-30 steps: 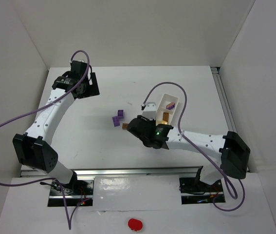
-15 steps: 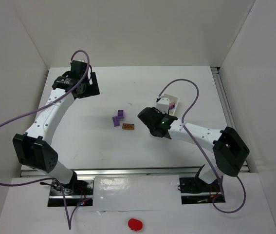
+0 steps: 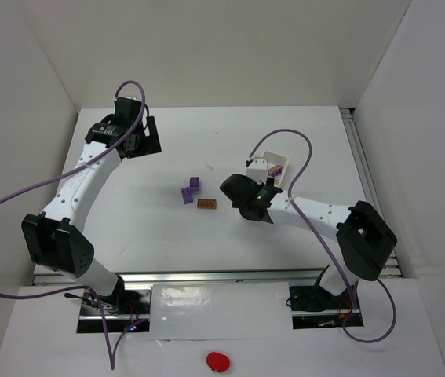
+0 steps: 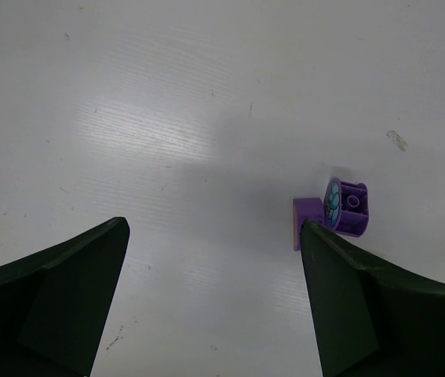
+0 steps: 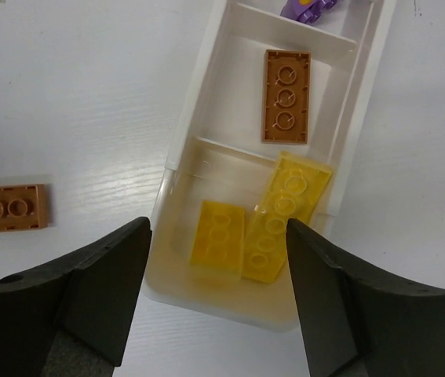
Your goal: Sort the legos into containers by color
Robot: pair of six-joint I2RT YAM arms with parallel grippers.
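Right gripper (image 5: 217, 236) above tray (image 5: 177, 149), brown lego (image 5: 6, 208) beside

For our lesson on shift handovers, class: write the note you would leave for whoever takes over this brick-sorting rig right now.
Left claw: open, empty, above the table close to two purple bricks.
Right claw: open, empty, over the white tray.
Done: two yellow bricks lie in the tray's end compartment, one brown brick in the next, and a purple piece in the one beyond.
Left to do: the loose brown brick beside the tray and the two purple bricks go into their matching compartments.
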